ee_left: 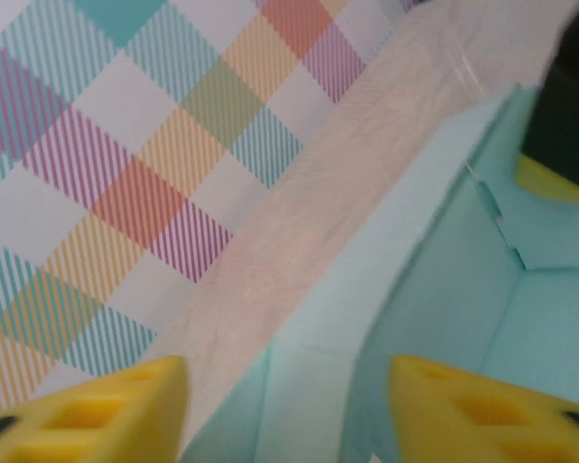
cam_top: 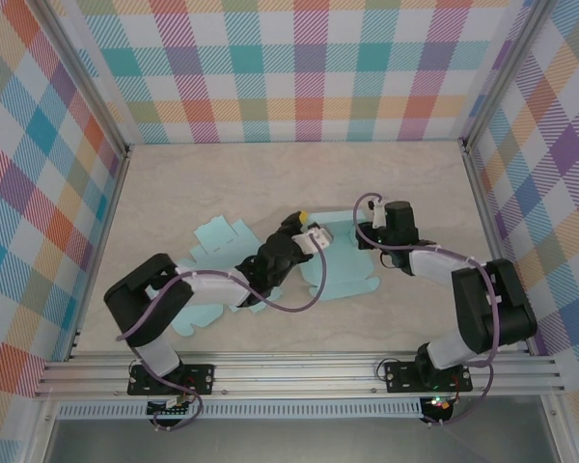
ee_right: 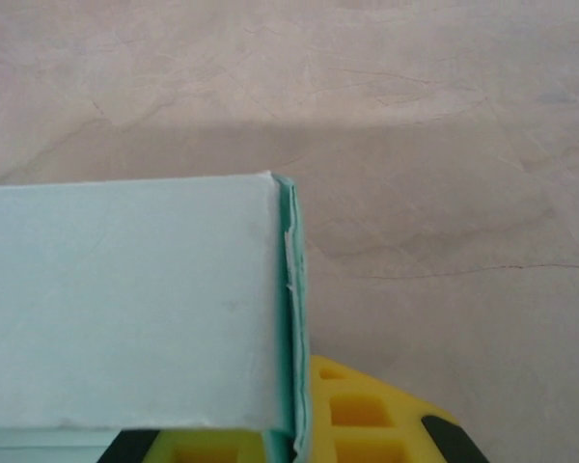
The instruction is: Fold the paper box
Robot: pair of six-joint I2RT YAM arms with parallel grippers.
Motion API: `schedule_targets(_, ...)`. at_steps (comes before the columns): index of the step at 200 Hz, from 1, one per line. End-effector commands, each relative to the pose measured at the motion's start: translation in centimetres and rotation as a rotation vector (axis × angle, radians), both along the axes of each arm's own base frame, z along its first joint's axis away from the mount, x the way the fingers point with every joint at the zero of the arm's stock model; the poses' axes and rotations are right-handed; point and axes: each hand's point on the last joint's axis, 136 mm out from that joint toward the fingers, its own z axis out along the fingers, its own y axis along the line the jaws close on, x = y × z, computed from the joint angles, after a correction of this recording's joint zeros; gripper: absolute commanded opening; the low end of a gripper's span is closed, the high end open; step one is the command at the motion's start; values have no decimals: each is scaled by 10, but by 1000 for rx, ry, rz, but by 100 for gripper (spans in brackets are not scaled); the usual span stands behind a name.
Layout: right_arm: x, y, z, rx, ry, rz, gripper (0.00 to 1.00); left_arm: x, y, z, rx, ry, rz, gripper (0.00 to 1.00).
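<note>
I am watching the flat teal sheet [cam_top: 212, 236] lying just left of the paper box [cam_top: 345, 275], which is sitting on the table [cam_top: 270, 174] between the two arms. The left arm is reaching over that sheet toward the box, so I am judging that a low sweep could be dragging it into the box.

At the box's left side, the left pincer [ee_left: 285, 391] is standing open, its yellow fingers [ee_left: 106, 410] well apart and straddling a raised panel without pressing it. With nothing pinching that panel, I am reckoning it could be flopping down.

A purple cable [cam_top: 304, 304] is looping over the box's near-left corner and could be snagging a flap.

At the box's right side, the right pincer [ee_right: 294, 439] is closed on the doubled edge of an upright wall. My worry is that pulling away from the box while clamped could be tearing the thin paper or sliding the whole box, since this one grip is all that is anchoring it.

Beyond the box's far side, bare table is giving open room. Right of the box, the right arm's elbow is working near the plaid side wall [cam_top: 550, 145], so I am planning small swings there.
</note>
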Motion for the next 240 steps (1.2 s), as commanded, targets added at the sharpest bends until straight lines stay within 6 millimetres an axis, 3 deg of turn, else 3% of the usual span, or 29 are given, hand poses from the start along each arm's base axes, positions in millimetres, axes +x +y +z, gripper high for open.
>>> schedule_targets(1, -10, 3, 10, -39, -26, 16, 0, -8, 21, 58, -311, 87, 72, 81)
schedule_targets(13, -15, 5, 15, -46, -30, 21, 0, -17, 35, 79, -420, 123, 93, 99)
schedule_targets(42, -27, 4, 28, -38, -32, 33, 0, -32, 93, 107, -693, 224, 255, 100)
schedule_targets(64, -35, 2, 41, -25, -48, 33, 0, -40, 135, 97, -844, 347, 403, 100)
schedule_targets(87, -42, 4, 51, 10, -59, 36, 0, -49, 154, 82, -874, 428, 487, 100)
schedule_targets(146, -44, -1, 49, 19, -33, -6, 0, -50, 114, 53, -814, 597, 385, 100)
schedule_targets(175, -45, -4, 47, 6, -35, -15, 0, -55, 86, 50, -775, 628, 304, 100)
schedule_targets(240, -45, -7, 42, -9, -30, -21, 0, -53, 58, 47, -705, 606, 307, 100)
